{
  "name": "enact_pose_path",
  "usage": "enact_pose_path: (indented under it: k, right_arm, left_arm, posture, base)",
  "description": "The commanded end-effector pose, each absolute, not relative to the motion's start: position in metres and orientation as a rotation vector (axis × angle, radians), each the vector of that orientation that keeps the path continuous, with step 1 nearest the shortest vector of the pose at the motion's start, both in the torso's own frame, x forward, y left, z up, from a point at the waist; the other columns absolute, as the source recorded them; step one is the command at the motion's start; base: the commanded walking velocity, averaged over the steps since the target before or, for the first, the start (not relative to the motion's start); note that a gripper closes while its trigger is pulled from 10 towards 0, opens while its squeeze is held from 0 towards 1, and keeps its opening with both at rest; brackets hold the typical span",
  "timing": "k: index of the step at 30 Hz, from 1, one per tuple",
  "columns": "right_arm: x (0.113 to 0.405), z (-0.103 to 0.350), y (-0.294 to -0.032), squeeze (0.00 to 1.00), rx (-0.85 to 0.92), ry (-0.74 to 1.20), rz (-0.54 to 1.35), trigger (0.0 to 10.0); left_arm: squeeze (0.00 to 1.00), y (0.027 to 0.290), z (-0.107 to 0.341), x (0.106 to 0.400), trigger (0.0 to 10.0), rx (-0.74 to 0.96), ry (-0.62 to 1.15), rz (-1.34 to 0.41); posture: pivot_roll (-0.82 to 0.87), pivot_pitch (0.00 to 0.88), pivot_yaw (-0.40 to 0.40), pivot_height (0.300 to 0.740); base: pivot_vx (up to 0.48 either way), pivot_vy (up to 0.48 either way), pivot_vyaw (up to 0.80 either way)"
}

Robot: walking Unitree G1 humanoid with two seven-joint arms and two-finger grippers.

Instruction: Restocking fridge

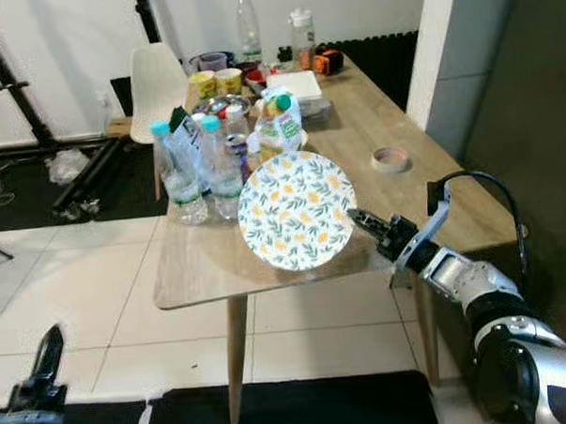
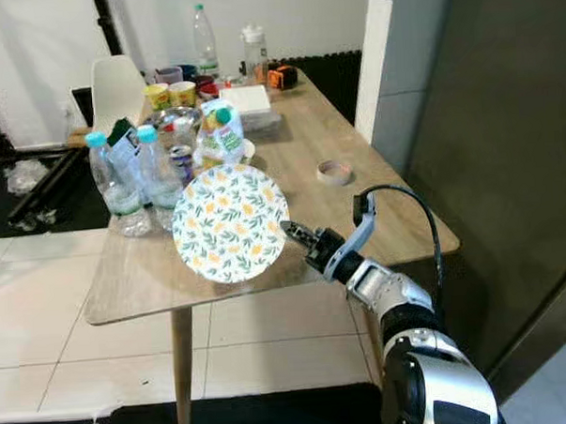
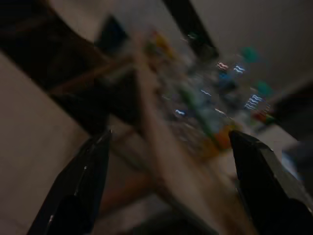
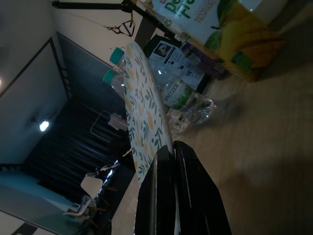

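Observation:
A round plate (image 1: 298, 209) with a yellow flower and leaf print stands tilted up over the near edge of the wooden table (image 1: 201, 262). My right gripper (image 1: 362, 219) is shut on the plate's right rim; the right wrist view shows the plate (image 4: 144, 117) edge-on with the black fingers (image 4: 171, 196) pinched on it. Behind the plate stand two clear water bottles (image 1: 195, 169) with teal caps, a can (image 1: 236, 148) and a juice carton (image 1: 281, 123). My left gripper (image 1: 47, 358) hangs low at the left, open, its fingers (image 3: 80, 186) spread wide in the blurred left wrist view.
Cups (image 1: 215, 83), a metal bowl, a white box (image 1: 296, 86), tall bottles (image 1: 248, 24) and a tape roll (image 1: 390, 158) sit further back on the table. A white chair (image 1: 155, 81) stands behind its left end. A dark panel (image 2: 506, 146) rises at the right. Tiled floor lies below.

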State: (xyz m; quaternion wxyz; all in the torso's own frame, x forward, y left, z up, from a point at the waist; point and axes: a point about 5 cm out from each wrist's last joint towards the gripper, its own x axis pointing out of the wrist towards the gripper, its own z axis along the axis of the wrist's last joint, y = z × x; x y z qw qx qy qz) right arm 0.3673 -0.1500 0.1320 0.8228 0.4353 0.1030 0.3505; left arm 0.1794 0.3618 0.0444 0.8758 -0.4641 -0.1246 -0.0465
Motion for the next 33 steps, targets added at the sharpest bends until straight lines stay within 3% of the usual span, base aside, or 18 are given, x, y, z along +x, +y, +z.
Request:
enact_pose_path:
  k: [1, 2, 3, 4, 5, 8, 10, 15, 19, 27, 33]
  right_arm:
    - [0.368, 0.136, -0.15, 0.0, 0.936, 0.191, 0.763, 0.0]
    - [0.368, 0.136, -0.15, 0.0, 0.936, 0.191, 0.763, 0.0]
    - [0.368, 0.136, -0.15, 0.0, 0.938, 0.189, 0.765, 0.0]
    - [0.368, 0.136, -0.15, 0.0, 0.938, 0.189, 0.765, 0.0]
    - [0.368, 0.137, -0.15, 0.0, 0.939, 0.188, 0.768, 0.0]
    - [0.368, 0.138, -0.149, 0.0, 0.94, 0.185, 0.776, 0.0]
    - [0.368, 0.141, -0.146, 0.0, 0.942, 0.173, 0.794, 0.0]
    - [0.368, 0.146, -0.143, 0.0, 0.955, 0.149, 0.836, 0.0]
    - [0.367, 0.148, -0.137, 0.0, 0.942, 0.151, 0.876, 0.0]
    - [0.364, 0.149, -0.123, 0.0, 0.896, 0.176, 0.927, 0.0]
    - [0.36, 0.145, -0.112, 0.0, 0.861, 0.212, 0.966, 0.0]
  left_arm:
    - [0.89, 0.349, 0.048, 0.18, 10.0, -0.999, -0.245, -0.259]
    - [0.89, 0.349, 0.048, 0.18, 10.0, -0.999, -0.245, -0.259]
    - [0.62, 0.342, 0.05, 0.181, 10.0, -1.006, -0.24, -0.338]
    - [0.62, 0.342, 0.05, 0.181, 10.0, -1.006, -0.24, -0.338]
    - [0.0, 0.336, 0.053, 0.182, 10.0, -1.015, -0.238, -0.395]
    - [0.0, 0.33, 0.053, 0.183, 10.0, -1.026, -0.228, -0.454]
    - [0.0, 0.309, 0.053, 0.188, 10.0, -1.06, -0.188, -0.587]
    - [0.0, 0.277, 0.05, 0.196, 10.0, -1.117, -0.112, -0.728]
    - [0.0, 0.266, 0.049, 0.201, 10.0, -1.121, -0.09, -0.758]
    - [0.0, 0.251, 0.049, 0.231, 10.0, -1.056, -0.088, -0.653]
    - [0.0, 0.228, 0.059, 0.243, 10.0, -1.056, -0.1, -0.751]
  posture:
    - [-0.01, 0.0, 0.048, 0.74]
    - [-0.01, 0.0, 0.048, 0.74]
    - [-0.01, 0.0, 0.046, 0.74]
    - [-0.01, 0.0, 0.046, 0.74]
    - [-0.01, 0.0, 0.046, 0.74]
    - [-0.01, 0.0, 0.046, 0.74]
    - [-0.01, 0.0, 0.042, 0.74]
    - [-0.01, 0.0, 0.04, 0.74]
    - [-0.01, 0.0, 0.04, 0.74]
    - [-0.02, 0.0, 0.035, 0.74]
    - [-0.02, 0.0, 0.032, 0.74]
  base:
    - [0.0, 0.0, 0.0]
    - [0.0, 0.0, 0.0]
    - [0.0, 0.0, 0.0]
    - [0.0, 0.0, 0.0]
    - [0.0, 0.0, 0.0]
    - [0.0, 0.0, 0.0]
    - [0.0, 0.0, 0.0]
    - [0.0, 0.0, 0.0]
    - [0.0, 0.0, 0.0]
    - [0.0, 0.0, 0.0]
    - [0.0, 0.0, 0.0]
